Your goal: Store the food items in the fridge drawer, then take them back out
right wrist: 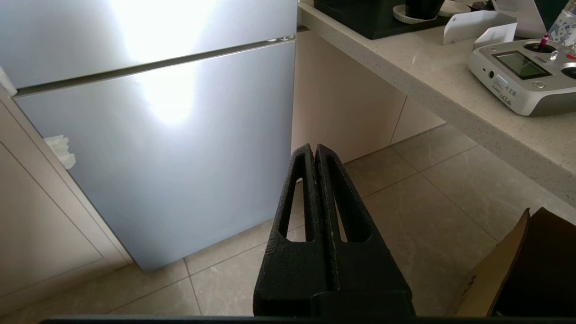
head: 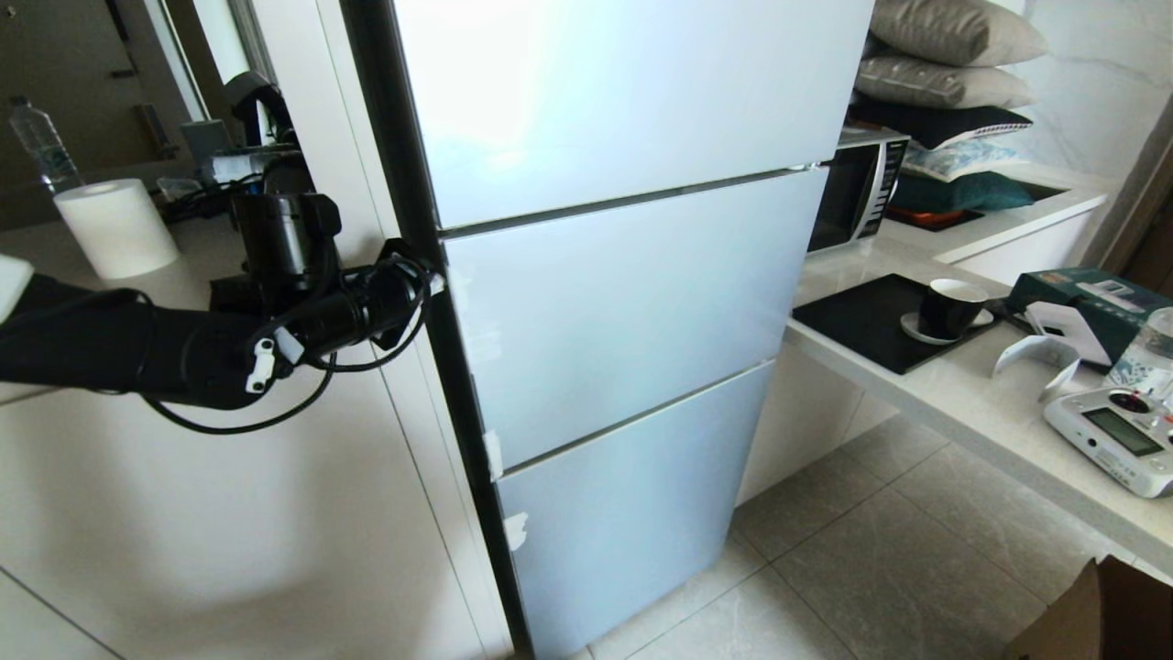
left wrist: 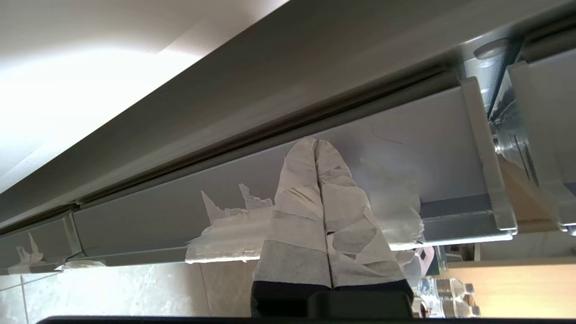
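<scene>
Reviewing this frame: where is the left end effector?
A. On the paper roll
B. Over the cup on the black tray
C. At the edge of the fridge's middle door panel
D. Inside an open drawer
C: the left end effector, fingers pressed together, is at the side edge of the closed middle door panel.

The left gripper, its tape-wrapped fingers pressed together, sits against the closed glossy pale blue-grey middle door panel, whose edge blocks it ahead. Beside the right gripper, open tiled floor lies below the speckled white counter.
</scene>
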